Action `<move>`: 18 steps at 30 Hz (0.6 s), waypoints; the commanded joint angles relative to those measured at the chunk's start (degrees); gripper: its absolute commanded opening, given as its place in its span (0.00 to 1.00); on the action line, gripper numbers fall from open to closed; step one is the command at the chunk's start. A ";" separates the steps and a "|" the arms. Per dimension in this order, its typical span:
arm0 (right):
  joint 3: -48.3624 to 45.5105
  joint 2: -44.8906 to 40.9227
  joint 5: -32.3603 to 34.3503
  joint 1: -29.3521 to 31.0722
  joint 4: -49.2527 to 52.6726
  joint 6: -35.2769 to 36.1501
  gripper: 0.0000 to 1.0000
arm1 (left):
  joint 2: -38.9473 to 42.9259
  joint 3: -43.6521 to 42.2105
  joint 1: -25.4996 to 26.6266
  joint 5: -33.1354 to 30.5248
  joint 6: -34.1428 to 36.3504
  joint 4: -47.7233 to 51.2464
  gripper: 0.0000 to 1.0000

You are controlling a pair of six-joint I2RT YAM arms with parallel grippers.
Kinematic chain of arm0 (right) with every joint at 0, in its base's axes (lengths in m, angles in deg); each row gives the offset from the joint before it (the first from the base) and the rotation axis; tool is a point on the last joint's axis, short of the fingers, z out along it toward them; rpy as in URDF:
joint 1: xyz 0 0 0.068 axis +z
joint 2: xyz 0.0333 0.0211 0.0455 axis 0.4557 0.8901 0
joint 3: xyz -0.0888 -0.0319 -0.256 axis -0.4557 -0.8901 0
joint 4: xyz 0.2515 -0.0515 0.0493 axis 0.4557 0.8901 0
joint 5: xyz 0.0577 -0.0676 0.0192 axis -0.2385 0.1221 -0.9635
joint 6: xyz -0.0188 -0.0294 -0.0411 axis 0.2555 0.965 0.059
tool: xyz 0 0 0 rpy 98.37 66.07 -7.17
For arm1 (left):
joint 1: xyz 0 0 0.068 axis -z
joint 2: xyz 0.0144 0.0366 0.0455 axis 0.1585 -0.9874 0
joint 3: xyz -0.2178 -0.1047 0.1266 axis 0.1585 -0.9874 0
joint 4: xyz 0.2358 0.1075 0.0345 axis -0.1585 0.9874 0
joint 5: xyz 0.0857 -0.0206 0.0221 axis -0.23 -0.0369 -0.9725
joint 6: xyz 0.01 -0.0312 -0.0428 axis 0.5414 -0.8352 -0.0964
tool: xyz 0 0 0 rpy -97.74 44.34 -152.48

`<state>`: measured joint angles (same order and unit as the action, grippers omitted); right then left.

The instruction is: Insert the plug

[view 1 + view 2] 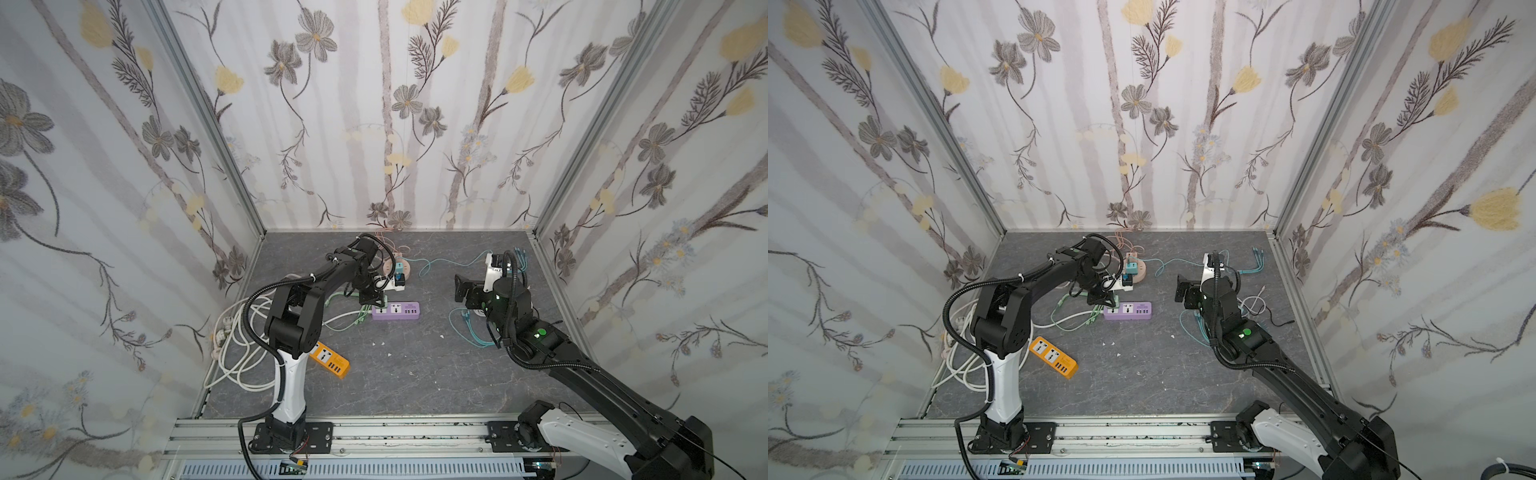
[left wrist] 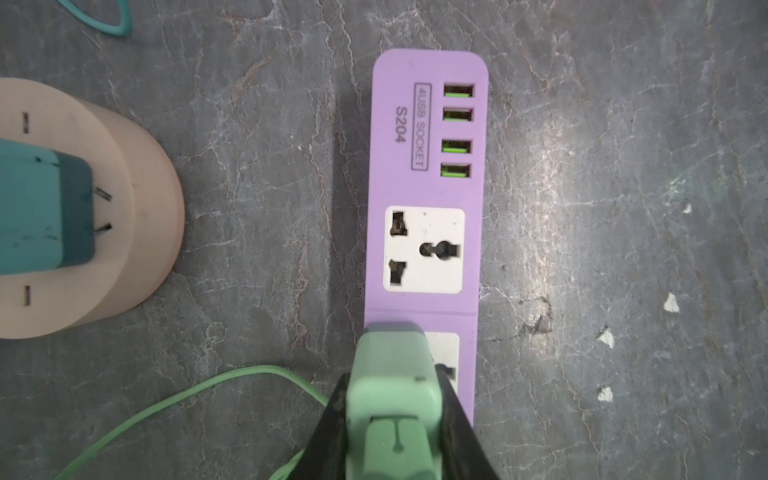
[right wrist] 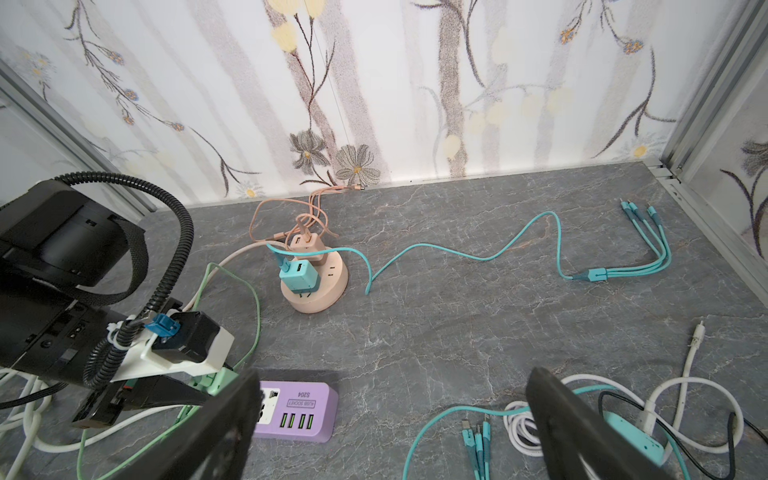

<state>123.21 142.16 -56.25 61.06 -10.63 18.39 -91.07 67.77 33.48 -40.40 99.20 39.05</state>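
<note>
My left gripper [image 2: 392,384] is shut on a mint green plug [image 2: 390,353], one black finger on each side of it. The plug stands over the end socket of the purple power strip [image 2: 424,187]; its prongs are hidden beneath it. The strip's other socket [image 2: 424,249] is uncovered. In both top views the strip [image 1: 397,311] [image 1: 1129,311] lies mid-floor with the left gripper [image 1: 371,297] at its left end. The right gripper [image 1: 462,289] [image 3: 395,436] hangs open and empty, well right of the strip [image 3: 299,411].
A round pink socket hub [image 3: 328,291] holding a teal charger [image 3: 297,276] sits behind the strip. An orange power strip [image 1: 328,359] and white cables [image 1: 237,336] lie left. Teal cables [image 3: 602,274] and a white cable coil [image 3: 519,428] lie right.
</note>
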 commanded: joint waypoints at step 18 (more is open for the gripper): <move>-6.09 -4.19 -4.65 -9.74 6.82 -17.17 0.99 | 19.83 -9.53 -0.62 2.55 -15.60 -14.65 1.00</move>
<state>118.49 138.80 -56.95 53.59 -5.74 6.46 -74.48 61.38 33.41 -41.93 89.01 32.37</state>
